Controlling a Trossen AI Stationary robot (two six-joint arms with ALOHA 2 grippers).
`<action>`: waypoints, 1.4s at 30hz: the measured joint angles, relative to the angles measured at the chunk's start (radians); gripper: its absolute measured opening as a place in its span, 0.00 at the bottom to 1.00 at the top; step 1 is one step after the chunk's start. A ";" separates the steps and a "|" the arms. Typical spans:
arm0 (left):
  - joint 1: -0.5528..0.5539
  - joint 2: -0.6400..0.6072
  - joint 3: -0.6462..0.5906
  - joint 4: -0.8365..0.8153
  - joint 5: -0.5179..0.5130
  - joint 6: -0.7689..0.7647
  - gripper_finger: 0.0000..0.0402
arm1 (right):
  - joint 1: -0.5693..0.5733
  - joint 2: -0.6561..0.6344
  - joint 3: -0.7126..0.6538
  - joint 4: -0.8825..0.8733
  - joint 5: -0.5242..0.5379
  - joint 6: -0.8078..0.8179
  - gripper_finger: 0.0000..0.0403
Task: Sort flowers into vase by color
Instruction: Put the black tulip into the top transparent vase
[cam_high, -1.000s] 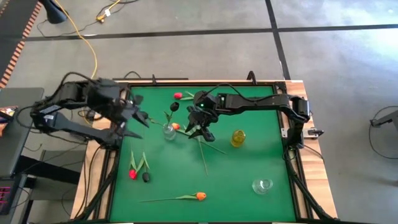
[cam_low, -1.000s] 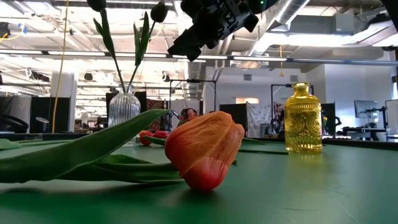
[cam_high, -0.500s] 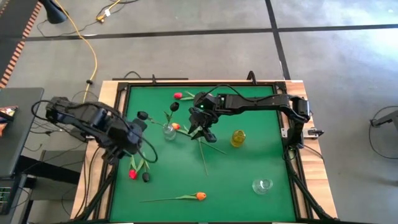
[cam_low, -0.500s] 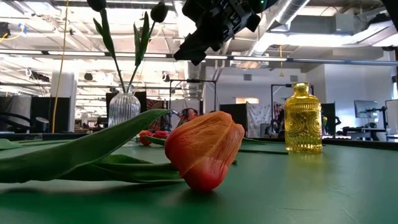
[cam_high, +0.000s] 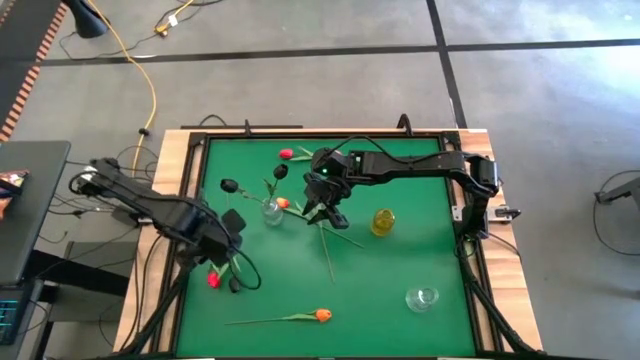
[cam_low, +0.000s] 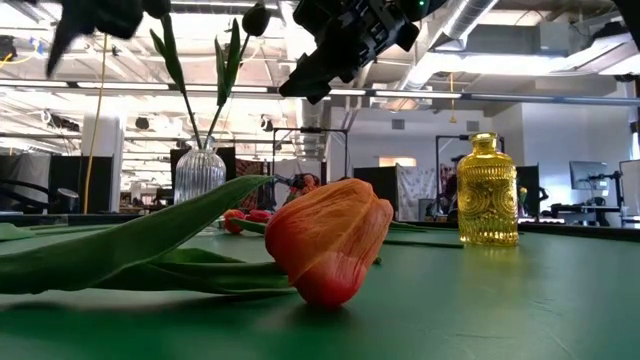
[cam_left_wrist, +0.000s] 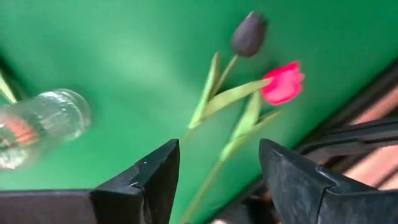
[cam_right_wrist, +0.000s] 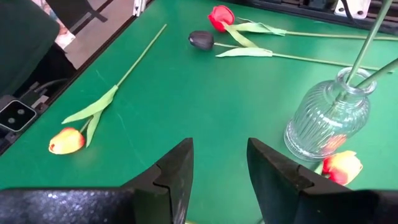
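Two black tulips (cam_high: 280, 172) stand by their stems in the clear ribbed vase (cam_high: 272, 210). An orange tulip (cam_high: 284, 203) lies against that vase's foot. My right gripper (cam_high: 328, 212) hovers open just right of the vase (cam_right_wrist: 329, 118), touching nothing. My left gripper (cam_high: 228, 245) hovers open over the table's left side, where a red tulip (cam_left_wrist: 283, 83) and a black tulip (cam_left_wrist: 249, 34) lie side by side. Another red tulip (cam_high: 287, 154) lies by the far edge. Another orange tulip (cam_high: 322, 315) lies by the near edge. It fills the low view's foreground (cam_low: 330, 240).
A yellow glass vase (cam_high: 383, 221) stands right of my right gripper, and a small clear vase (cam_high: 422, 298) stands near the right front corner. Loose green stems (cam_high: 327, 248) lie below the right gripper. The green mat (cam_high: 400, 270) has a raised dark frame around it.
My left arm has swung toward the near edge and now hangs over the red and black tulips on the left. It now shows at the low view's top left. The flowers and vases lie as before.
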 joint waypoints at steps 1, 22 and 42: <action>0.000 0.006 -0.028 0.025 -0.017 0.031 0.52 | 0.000 0.000 0.000 0.000 0.000 0.000 0.44; 0.047 0.287 -0.369 0.324 -0.204 0.441 0.52 | 0.016 0.000 0.000 -0.023 -0.005 -0.022 0.44; 0.056 0.283 -0.463 0.458 -0.200 0.530 0.42 | 0.019 0.000 0.000 -0.021 -0.005 -0.012 0.44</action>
